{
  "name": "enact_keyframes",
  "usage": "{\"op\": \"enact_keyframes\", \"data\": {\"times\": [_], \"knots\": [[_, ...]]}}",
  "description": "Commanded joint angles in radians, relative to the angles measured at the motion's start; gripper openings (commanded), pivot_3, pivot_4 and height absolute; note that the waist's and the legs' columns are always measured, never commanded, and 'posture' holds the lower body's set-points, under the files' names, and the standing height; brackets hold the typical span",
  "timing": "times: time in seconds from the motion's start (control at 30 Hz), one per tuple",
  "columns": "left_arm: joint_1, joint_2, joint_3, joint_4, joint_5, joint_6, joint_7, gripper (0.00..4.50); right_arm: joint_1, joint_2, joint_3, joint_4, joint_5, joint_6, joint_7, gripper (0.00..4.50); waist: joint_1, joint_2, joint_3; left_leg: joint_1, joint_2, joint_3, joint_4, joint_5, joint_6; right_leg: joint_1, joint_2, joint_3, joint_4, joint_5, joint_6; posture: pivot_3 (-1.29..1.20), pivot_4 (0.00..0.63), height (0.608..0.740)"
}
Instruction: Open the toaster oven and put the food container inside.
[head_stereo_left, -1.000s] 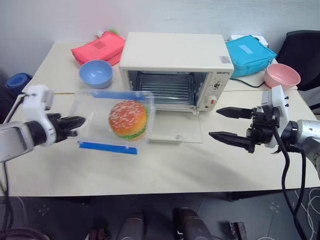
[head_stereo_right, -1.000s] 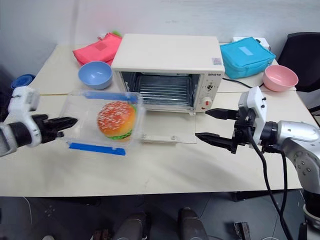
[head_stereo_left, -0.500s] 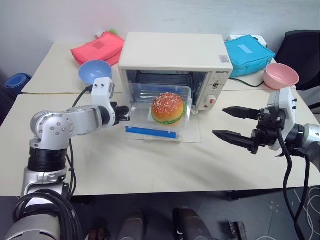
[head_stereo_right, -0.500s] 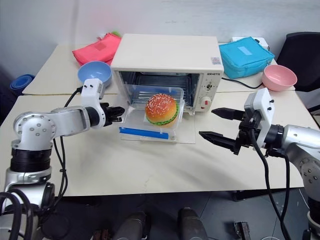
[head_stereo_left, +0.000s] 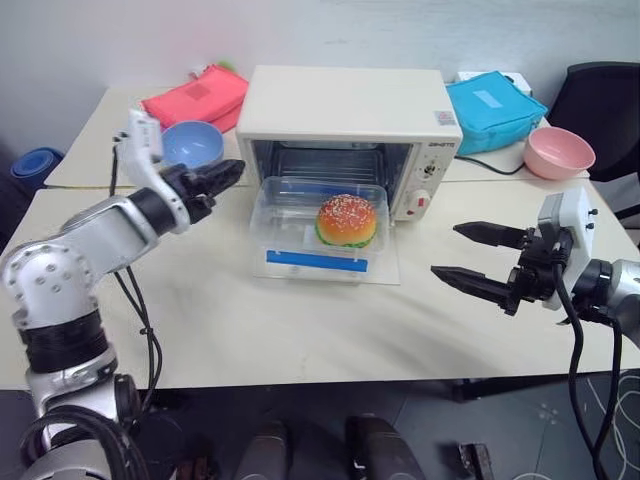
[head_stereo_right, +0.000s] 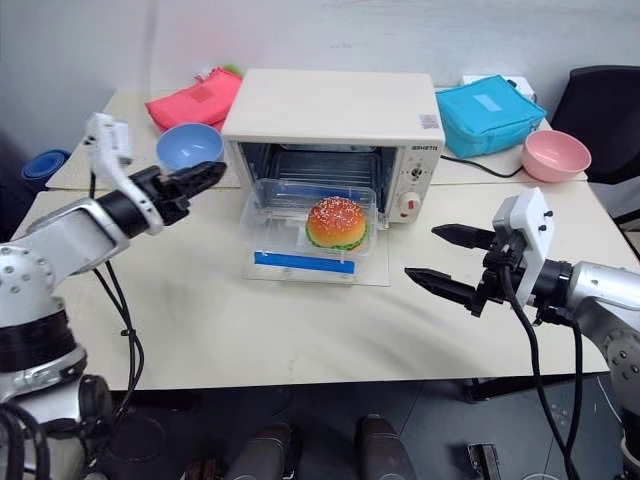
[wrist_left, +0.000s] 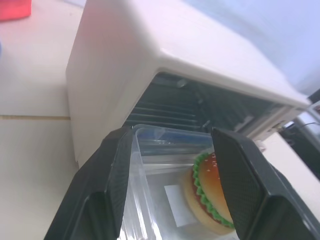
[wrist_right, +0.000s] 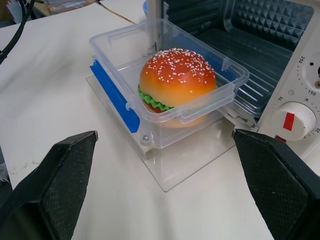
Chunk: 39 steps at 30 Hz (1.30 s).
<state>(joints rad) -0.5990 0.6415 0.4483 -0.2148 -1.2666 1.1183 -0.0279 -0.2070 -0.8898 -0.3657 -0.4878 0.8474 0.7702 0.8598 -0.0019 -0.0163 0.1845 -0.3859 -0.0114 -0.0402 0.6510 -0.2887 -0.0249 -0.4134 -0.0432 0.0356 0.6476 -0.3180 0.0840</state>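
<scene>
oven (head_stereo_left: 350, 110): near the worktop (head_stereo_left: 300, 330) rear edge, glass door (head_stereo_left: 385, 268) folded down flat in front
container (head_stereo_left: 315, 225): on the open door, rear end at the oven mouth, burger (head_stereo_left: 346, 220) inside
left end effector (head_stereo_left: 225, 176): fingers spread, empty, raised just left of the oven's front, clear of the container
right end effector (head_stereo_left: 463, 254): fingers spread wide, empty, over the worktop right of the door
</scene>
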Motion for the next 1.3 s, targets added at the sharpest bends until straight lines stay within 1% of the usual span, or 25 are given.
{"op": "enact_keyframes", "data": {"times": [0.03,0.07,0.13,0.17,0.23,0.27,0.37,0.47,0.57,0.8,0.9,1.0,1.17,1.23,1.3], "knots": [[0.062,0.058,0.048,-0.074,-0.108,0.006,-0.216,1.81,0.003,-0.009,-0.020,-0.055,0.055,0.011,0.006,4.13,0.001,0.000,0.000,0.000,0.000,0.000,0.000,0.000,0.000,0.000,0.000,0.000,-0.001,0.000,0.000,0.00,0.150,0.740],[0.105,0.095,0.038,-0.103,-0.117,0.023,-0.308,1.45,0.010,-0.003,-0.001,-0.066,0.060,0.012,0.009,3.89,0.001,0.000,0.000,0.000,0.000,0.000,0.000,0.000,0.000,0.000,0.000,0.000,-0.001,0.000,0.000,0.00,0.150,0.740],[0.179,0.162,0.008,-0.154,-0.100,0.030,-0.464,0.83,0.021,0.004,0.043,-0.084,0.049,0.004,0.017,3.20,0.001,0.000,0.000,0.000,0.000,-0.001,0.000,-0.002,0.003,0.001,-0.001,0.000,-0.002,0.000,0.000,0.00,0.150,0.740],[0.225,0.207,-0.031,-0.185,-0.050,0.014,-0.551,0.54,0.030,0.012,0.087,-0.088,0.024,-0.013,0.027,2.91,0.001,0.000,0.000,0.000,0.000,-0.001,0.000,-0.002,0.003,0.001,-0.001,0.000,-0.003,0.000,0.000,0.00,0.150,0.740],[0.281,0.265,-0.120,-0.209,0.085,-0.063,-0.660,0.00,0.027,0.050,0.164,-0.074,-0.001,-0.025,0.021,2.23,0.001,0.000,0.000,0.000,0.000,-0.001,-0.001,-0.002,0.005,0.002,-0.001,0.000,-0.003,-0.001,-0.001,0.00,0.150,0.740],[0.293,0.269,-0.157,-0.203,0.144,-0.108,-0.688,0.00,0.024,0.074,0.200,-0.065,-0.014,-0.035,0.018,1.94,0.002,0.000,0.000,0.001,0.000,-0.001,-0.002,-0.002,0.005,0.002,-0.001,0.000,-0.004,-0.001,-0.001,0.00,0.150,0.740],[0.284,0.224,-0.262,-0.146,0.305,-0.223,-0.685,0.00,-0.010,0.145,0.321,-0.005,-0.132,-0.087,-0.021,1.00,0.002,0.000,0.000,0.002,0.000,-0.001,-0.003,-0.001,0.006,0.003,-0.002,-0.001,-0.004,0.000,-0.003,0.00,0.150,0.740],[0.277,0.181,-0.359,-0.109,0.458,-0.316,-0.670,0.00,-0.057,0.213,0.389,0.060,-0.213,-0.115,-0.072,0.03,0.001,0.000,0.000,0.002,0.000,-0.001,-0.003,0.000,0.007,0.003,-0.002,-0.001,-0.004,0.001,-0.004,0.00,0.150,0.740],[0.241,0.101,-0.406,-0.040,0.564,-0.371,-0.601,0.00,-0.091,0.260,0.419,0.109,-0.252,-0.143,-0.078,0.03,0.002,0.000,0.000,0.000,0.000,-0.001,-0.004,-0.001,0.007,0.001,-0.002,-0.001,-0.004,0.001,-0.003,0.00,0.150,0.740],[0.142,-0.059,-0.426,0.081,0.669,-0.425,-0.538,0.00,-0.217,0.363,0.459,0.278,-0.380,-0.225,-0.128,0.03,0.000,0.000,0.000,-0.001,0.000,-0.001,-0.003,-0.001,0.007,-0.001,-0.001,-0.001,-0.004,0.002,-0.002,0.00,0.150,0.740],[0.056,-0.124,-0.444,0.159,0.720,-0.465,-0.519,0.00,-0.304,0.425,0.465,0.404,-0.452,-0.288,-0.177,0.03,-0.001,0.000,0.000,-0.001,0.000,-0.002,-0.002,-0.001,0.007,-0.001,-0.001,-0.002,-0.002,0.002,-0.001,0.00,0.150,0.740],[-0.037,-0.186,-0.437,0.258,0.765,-0.498,-0.490,0.00,-0.407,0.483,0.463,0.553,-0.527,-0.374,-0.222,0.03,-0.001,0.000,0.000,-0.001,-0.001,-0.001,-0.001,0.000,0.007,-0.001,-0.001,-0.002,-0.001,0.003,0.000,0.00,0.150,0.740],[-0.149,-0.247,-0.418,0.403,0.831,-0.576,-0.458,0.00,-0.578,0.562,0.438,0.796,-0.607,-0.505,-0.293,0.03,-0.009,0.000,0.000,-0.002,-0.001,0.000,-0.002,0.001,0.006,-0.003,-0.001,-0.001,-0.001,0.003,0.000,0.00,0.150,0.740],[-0.181,-0.263,-0.400,0.447,0.845,-0.603,-0.438,0.00,-0.631,0.589,0.417,0.876,-0.621,-0.545,-0.329,0.03,-0.015,0.000,0.000,-0.003,-0.001,0.000,-0.002,0.002,0.004,-0.004,0.000,-0.001,-0.001,0.003,0.000,0.00,0.150,0.740],[-0.201,-0.275,-0.373,0.472,0.848,-0.621,-0.421,0.00,-0.658,0.607,0.398,0.914,-0.615,-0.556,-0.338,0.03,-0.021,0.000,0.000,-0.004,-0.001,0.001,-0.002,0.002,0.004,-0.004,-0.001,-0.001,0.000,0.003,0.000,0.00,0.150,0.740]]}}
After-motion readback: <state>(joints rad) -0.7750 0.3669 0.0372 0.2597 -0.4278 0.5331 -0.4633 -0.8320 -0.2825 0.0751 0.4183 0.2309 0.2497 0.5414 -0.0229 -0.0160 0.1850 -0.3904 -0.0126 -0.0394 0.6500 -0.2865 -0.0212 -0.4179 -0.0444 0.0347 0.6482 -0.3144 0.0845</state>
